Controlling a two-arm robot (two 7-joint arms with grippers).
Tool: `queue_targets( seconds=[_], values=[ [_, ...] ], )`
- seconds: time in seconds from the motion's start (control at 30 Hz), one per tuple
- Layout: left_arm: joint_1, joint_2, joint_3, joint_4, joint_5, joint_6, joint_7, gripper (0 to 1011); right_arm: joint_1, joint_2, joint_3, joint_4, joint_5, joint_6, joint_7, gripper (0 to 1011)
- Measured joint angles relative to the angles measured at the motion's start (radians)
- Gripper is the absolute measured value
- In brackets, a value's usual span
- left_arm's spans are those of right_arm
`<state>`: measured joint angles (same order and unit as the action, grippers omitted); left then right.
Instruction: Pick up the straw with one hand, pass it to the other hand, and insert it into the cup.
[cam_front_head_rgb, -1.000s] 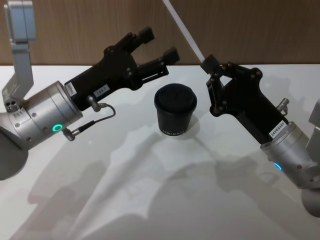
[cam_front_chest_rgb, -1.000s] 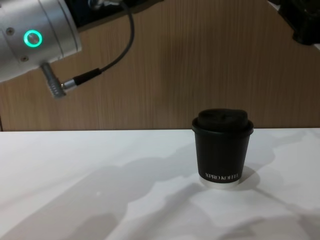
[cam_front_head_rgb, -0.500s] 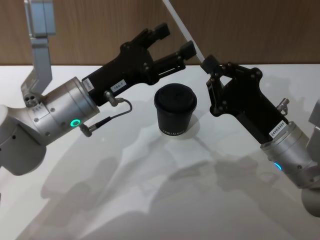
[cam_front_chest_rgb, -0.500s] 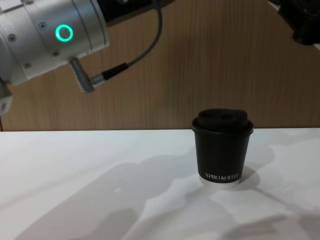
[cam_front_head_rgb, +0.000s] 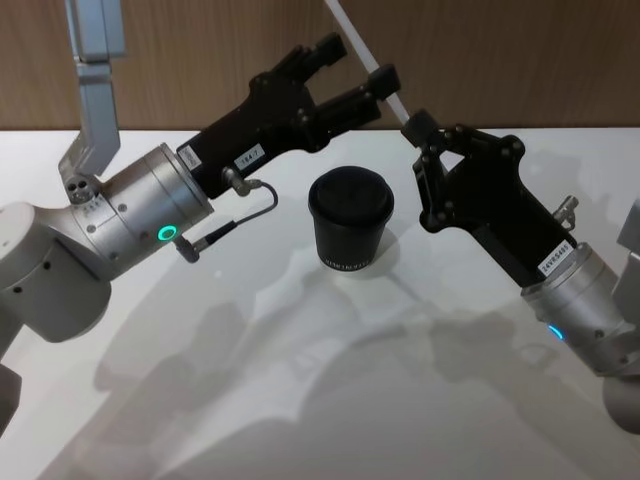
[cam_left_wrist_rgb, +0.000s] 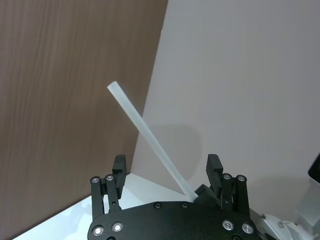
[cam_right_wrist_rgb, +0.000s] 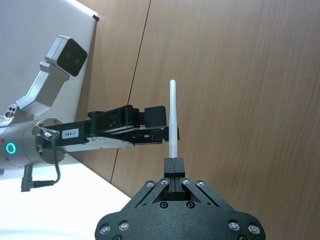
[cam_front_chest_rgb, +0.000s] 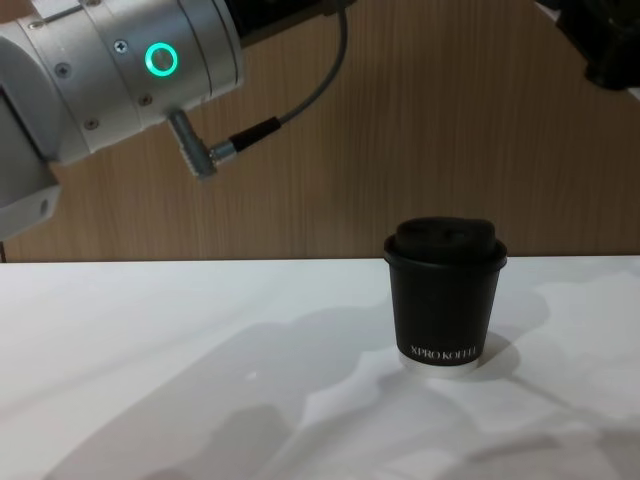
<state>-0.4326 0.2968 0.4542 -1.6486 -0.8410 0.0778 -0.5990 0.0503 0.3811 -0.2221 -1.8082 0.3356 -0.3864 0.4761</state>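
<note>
The cup (cam_front_chest_rgb: 445, 300) stands upright on the table (cam_front_chest_rgb: 150, 350).

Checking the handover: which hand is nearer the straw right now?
Right. The right hand is shut on the straw at its lower end. The left hand is open, straddling the straw higher up without gripping it.

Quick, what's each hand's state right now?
Left hand: open, straddling the straw.
Right hand: closed, holding the straw.
</note>
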Motion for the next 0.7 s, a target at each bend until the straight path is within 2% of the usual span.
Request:
queue_targets(
  seconds=[0.7],
  values=[
    [-0.022,-0.017,0.001,0.042,-0.015,-0.01,0.044,1001,0.0,0.0,0.0,0.0,0.0,0.0,0.0,0]
  ],
)
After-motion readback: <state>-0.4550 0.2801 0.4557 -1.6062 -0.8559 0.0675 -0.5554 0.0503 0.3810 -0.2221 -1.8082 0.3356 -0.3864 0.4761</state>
